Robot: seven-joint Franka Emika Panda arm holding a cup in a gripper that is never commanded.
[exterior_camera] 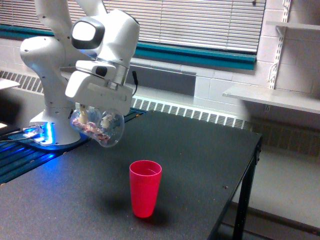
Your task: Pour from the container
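The container [100, 127], a clear plastic cup with small pinkish and white pieces inside, hangs tilted well over on its side, mouth toward the exterior view's right and slightly down. My gripper [95, 117] is shut on it from the side, the fingers partly visible through the plastic. It hovers above the black table [200, 150], to the upper left of an upright red cup [145, 188] and apart from it. The pieces lie along the container's lower wall; none are seen falling.
The white arm's base [52, 127] stands on a blue-lit plate at the table's left rear. The table's right edge [250, 170] drops off beside a shelf [272, 97]. A radiator and blinds run along the back wall.
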